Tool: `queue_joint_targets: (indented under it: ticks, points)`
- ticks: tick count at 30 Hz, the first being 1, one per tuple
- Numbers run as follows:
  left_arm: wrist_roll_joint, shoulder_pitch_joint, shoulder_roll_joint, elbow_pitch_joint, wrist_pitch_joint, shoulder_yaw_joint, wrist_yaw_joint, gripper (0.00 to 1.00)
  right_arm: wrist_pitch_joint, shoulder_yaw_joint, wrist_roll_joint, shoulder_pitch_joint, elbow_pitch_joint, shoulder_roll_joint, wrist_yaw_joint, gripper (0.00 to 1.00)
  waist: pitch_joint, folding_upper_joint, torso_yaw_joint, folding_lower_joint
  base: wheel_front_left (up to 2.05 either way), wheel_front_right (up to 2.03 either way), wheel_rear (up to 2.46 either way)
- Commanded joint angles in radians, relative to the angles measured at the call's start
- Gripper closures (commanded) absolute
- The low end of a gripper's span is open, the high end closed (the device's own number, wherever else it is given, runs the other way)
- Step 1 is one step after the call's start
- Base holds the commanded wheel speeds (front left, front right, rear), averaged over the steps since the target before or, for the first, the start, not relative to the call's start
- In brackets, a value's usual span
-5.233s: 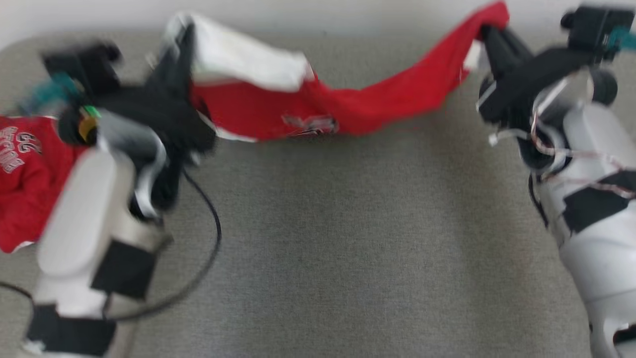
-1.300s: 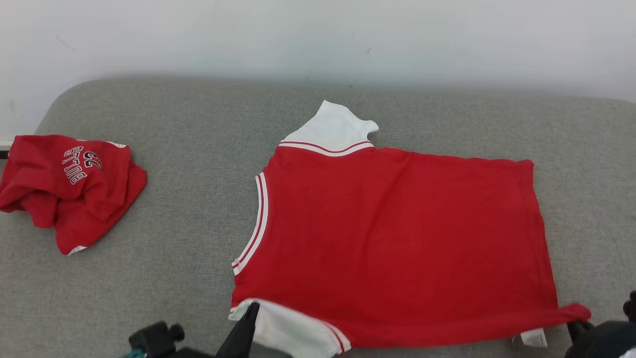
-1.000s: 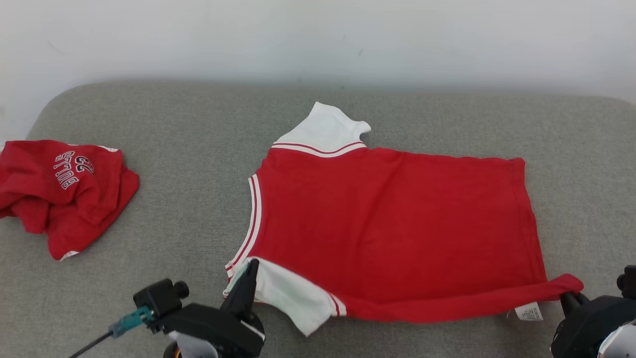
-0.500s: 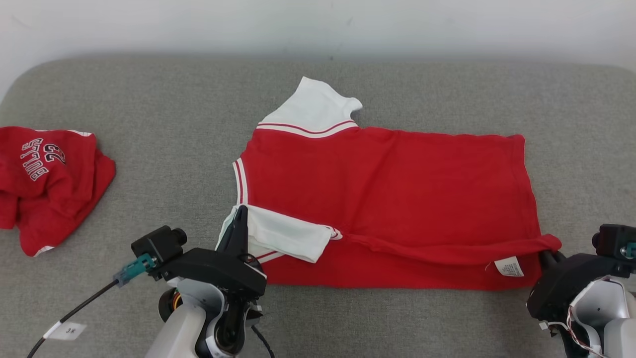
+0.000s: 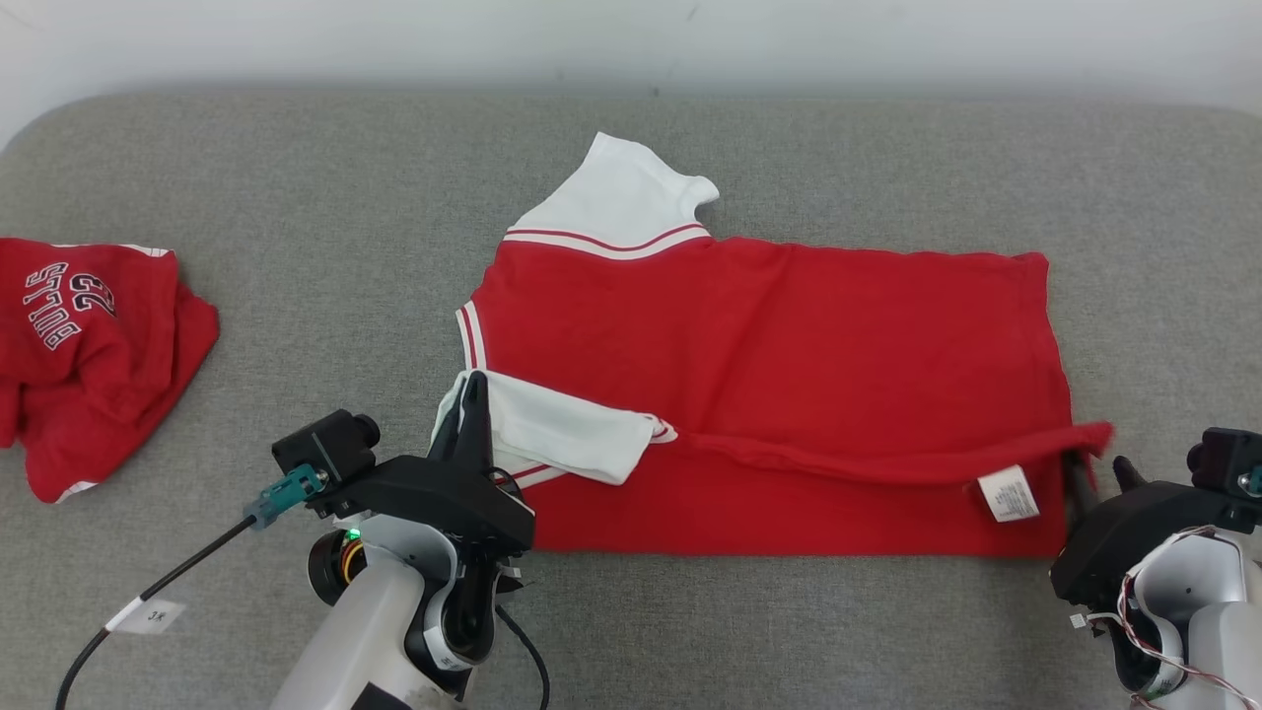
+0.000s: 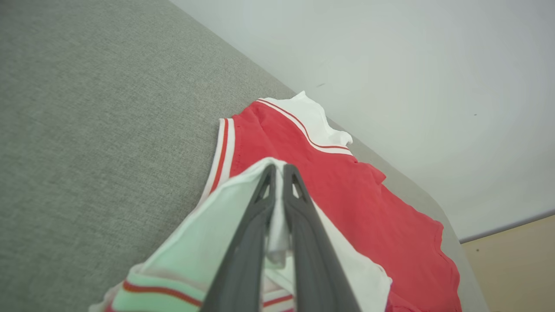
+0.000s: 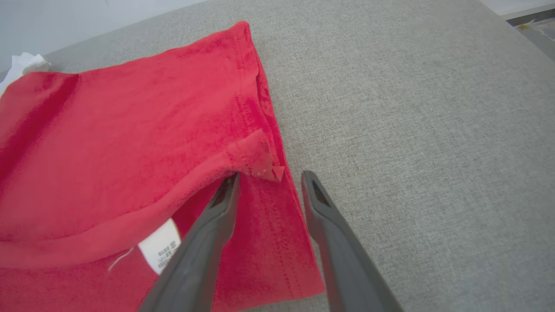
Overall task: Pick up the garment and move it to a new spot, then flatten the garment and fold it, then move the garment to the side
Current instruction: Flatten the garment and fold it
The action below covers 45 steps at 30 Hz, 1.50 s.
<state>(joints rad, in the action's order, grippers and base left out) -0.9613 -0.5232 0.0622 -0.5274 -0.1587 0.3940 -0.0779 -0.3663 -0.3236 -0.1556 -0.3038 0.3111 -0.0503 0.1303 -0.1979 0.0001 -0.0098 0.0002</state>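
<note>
A red garment (image 5: 769, 335) with white sleeves lies spread on the grey cushion (image 5: 296, 197), its near edge folded back over itself. My left gripper (image 5: 474, 387) is shut on the near white sleeve (image 5: 562, 439); in the left wrist view the white sleeve (image 6: 204, 242) is pinched between the fingers of the left gripper (image 6: 279, 171). At the garment's right end my right gripper (image 5: 1099, 475) is open. In the right wrist view the right gripper (image 7: 271, 177) has the red hem corner (image 7: 260, 158) lying loose just beyond its tips. A white label (image 7: 160, 249) shows beside the left finger.
A second red garment (image 5: 79, 355) with white lettering lies crumpled at the cushion's left end. A pale wall (image 5: 631, 39) runs behind the cushion's far edge. Bare grey cushion lies to the right of the hem (image 7: 412, 130) and between the two garments.
Both grippers lowered the lifted garment and laid it out on the cushion. The right gripper has opened and let go of the hem corner. The left stays shut on the sleeve.
</note>
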Motion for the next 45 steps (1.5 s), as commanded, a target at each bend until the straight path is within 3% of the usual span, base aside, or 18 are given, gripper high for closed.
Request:
queue_joint_targets:
  ticks: [1, 9, 17, 29, 35, 36, 37, 38, 39, 45]
  points:
    - [0.013, -0.012, -0.001, -0.008, -0.012, 0.001, 0.005, 0.00, 0.009, 0.000, 0.014, -0.008, 0.007, 0.000, 0.001, 0.00, 0.002, -0.0001, 0.001, -0.0002, 0.00, 0.00, 0.00]
    - [0.104, 0.000, 0.014, -0.045, -0.099, 0.005, 0.020, 0.00, 0.129, -0.033, 0.021, -0.030, 0.044, 0.000, 0.001, 0.00, 0.028, -0.0001, 0.004, -0.0002, 0.00, 0.00, 0.00]
    - [0.332, 0.143, 0.112, -0.030, -0.102, 0.111, -0.042, 0.00, 0.033, -0.022, 0.023, 0.065, 0.022, -0.001, 0.001, 0.00, 0.051, -0.0001, 0.009, -0.0002, 0.00, 0.00, 0.00]
    - [0.346, 0.153, 0.115, -0.080, 0.006, 0.136, -0.144, 0.00, -0.115, -0.012, 0.056, 0.050, 0.041, 0.000, 0.001, 0.00, 0.022, -0.0001, -0.005, -0.0002, 0.00, 0.00, 0.00]
    - [0.318, 0.132, 0.104, -0.117, 0.065, 0.138, -0.147, 0.00, -0.147, 0.002, 0.071, 0.014, 0.088, 0.000, 0.001, 0.00, 0.016, -0.0001, -0.006, -0.0002, 0.00, 0.00, 0.00]
    - [0.316, 0.129, 0.102, -0.122, 0.072, 0.138, -0.144, 0.03, -0.151, 0.002, 0.072, 0.009, 0.096, 0.000, 0.001, 0.47, 0.016, -0.0001, -0.005, -0.0002, 0.00, 0.00, 0.00]
    - [0.311, 0.126, 0.100, -0.126, 0.080, 0.141, -0.137, 0.53, -0.151, 0.005, 0.071, 0.004, 0.101, 0.000, 0.001, 1.00, 0.016, -0.0001, -0.004, -0.0002, 0.00, 0.00, 0.00]
    - [0.304, 0.124, 0.099, -0.128, 0.084, 0.140, -0.130, 0.81, -0.153, 0.012, 0.065, 0.001, 0.106, 0.000, 0.001, 1.00, 0.017, -0.0001, -0.004, -0.0002, 0.00, 0.00, 0.00]
    - [0.306, 0.122, 0.097, -0.128, 0.081, 0.139, -0.123, 1.00, -0.153, 0.016, 0.061, 0.001, 0.108, 0.001, 0.001, 1.00, 0.018, -0.0001, -0.003, -0.0002, 0.00, 0.00, 0.00]
    - [0.296, 0.142, 0.096, -0.124, 0.079, 0.144, -0.112, 1.00, -0.126, 0.001, 0.042, 0.033, 0.083, -0.001, 0.001, 1.00, 0.034, -0.0001, 0.007, -0.0002, 0.00, 0.00, 0.00]
